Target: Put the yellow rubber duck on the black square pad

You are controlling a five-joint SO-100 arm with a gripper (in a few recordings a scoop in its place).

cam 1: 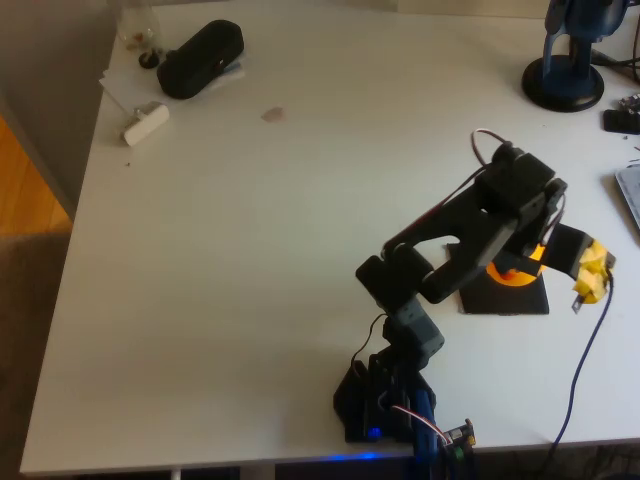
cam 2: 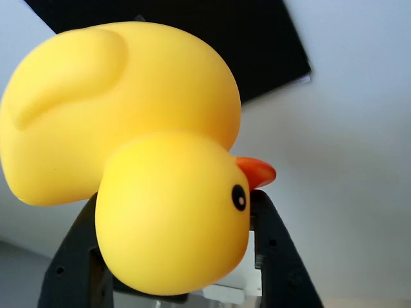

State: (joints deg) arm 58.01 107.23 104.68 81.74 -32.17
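The yellow rubber duck [cam 1: 515,270] shows as an orange-yellow glow under my black arm, over the black square pad [cam 1: 505,298] at the right of the table. In the wrist view the duck [cam 2: 148,128] looms large and lies on its side, beak pointing right. Its head sits between my two black fingers [cam 2: 276,256], which touch it on both sides. My gripper [cam 1: 550,270] is shut on the duck's head; its yellow-taped part sticks out past the pad's right edge. A corner of the pad [cam 2: 257,45] shows behind the duck. I cannot tell whether the duck touches the pad.
A bulky black oblong case [cam 1: 200,58] lies on papers at the back left, with a small white block [cam 1: 145,123] beside it. A blue stand with a round base [cam 1: 565,80] sits at the back right. The white table [cam 1: 250,280] spreads wide to the left.
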